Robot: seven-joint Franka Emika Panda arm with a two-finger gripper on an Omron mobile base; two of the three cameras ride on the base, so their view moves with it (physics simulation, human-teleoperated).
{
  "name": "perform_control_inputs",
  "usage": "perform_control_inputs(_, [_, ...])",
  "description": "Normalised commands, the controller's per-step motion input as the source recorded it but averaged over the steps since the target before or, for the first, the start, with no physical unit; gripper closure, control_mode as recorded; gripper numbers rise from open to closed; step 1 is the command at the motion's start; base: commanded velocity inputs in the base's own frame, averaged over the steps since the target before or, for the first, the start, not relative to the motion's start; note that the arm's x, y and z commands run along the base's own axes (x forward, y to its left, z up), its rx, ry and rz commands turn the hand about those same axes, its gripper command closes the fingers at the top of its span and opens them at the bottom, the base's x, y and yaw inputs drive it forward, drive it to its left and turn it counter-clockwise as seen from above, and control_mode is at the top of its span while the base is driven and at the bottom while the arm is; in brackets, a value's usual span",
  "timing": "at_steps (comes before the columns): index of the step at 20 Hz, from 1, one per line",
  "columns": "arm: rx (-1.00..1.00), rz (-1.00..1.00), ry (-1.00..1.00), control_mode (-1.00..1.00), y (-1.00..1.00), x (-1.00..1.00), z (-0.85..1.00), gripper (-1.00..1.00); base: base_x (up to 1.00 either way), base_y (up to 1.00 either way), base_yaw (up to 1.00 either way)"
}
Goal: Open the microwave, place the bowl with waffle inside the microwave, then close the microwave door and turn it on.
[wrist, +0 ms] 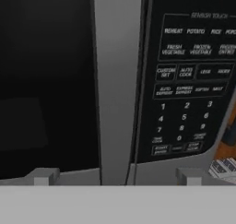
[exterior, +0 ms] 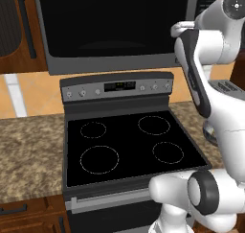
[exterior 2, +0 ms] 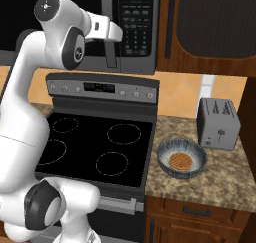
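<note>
Microwave door (wrist: 46, 80) is shut above the stove, its upright handle bar (wrist: 117, 80) dead ahead between my claw (wrist: 117, 176) tips, which I hold spread wide and empty.

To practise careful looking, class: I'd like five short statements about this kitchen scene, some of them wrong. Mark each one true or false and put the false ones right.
1. The microwave door is shut. True.
2. The waffle lies in the bowl. True.
3. The bowl stands on the stove. False: it stands on the counter to the stove's right, in front of the toaster.
4. The pincer grips the door handle. False: its jaws are open, the handle between them, not clamped.
5. The keypad sits to the right of the handle. True.
</note>
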Motion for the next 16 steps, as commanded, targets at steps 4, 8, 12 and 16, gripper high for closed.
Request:
perform_control_inputs(4, [0.10, 0.00, 0.00, -1.00, -0.07, 0.42, -0.20, -1.00, 0.00, 0.00, 0.00])
perform_control_inputs(8, [0.03, 0.00, 0.00, -1.00, -0.01, 0.48, -0.29, -1.00, 0.00, 0.00, 0.00])
perform_control_inputs(12, [0.01, 0.00, 0.00, -1.00, 0.00, 0.53, -0.23, -1.00, 0.00, 0.00, 0.00])
perform_control_inputs(16, [0.01, 0.00, 0.00, -1.00, 0.00, 0.51, -0.20, -1.00, 0.00, 0.00, 0.00])
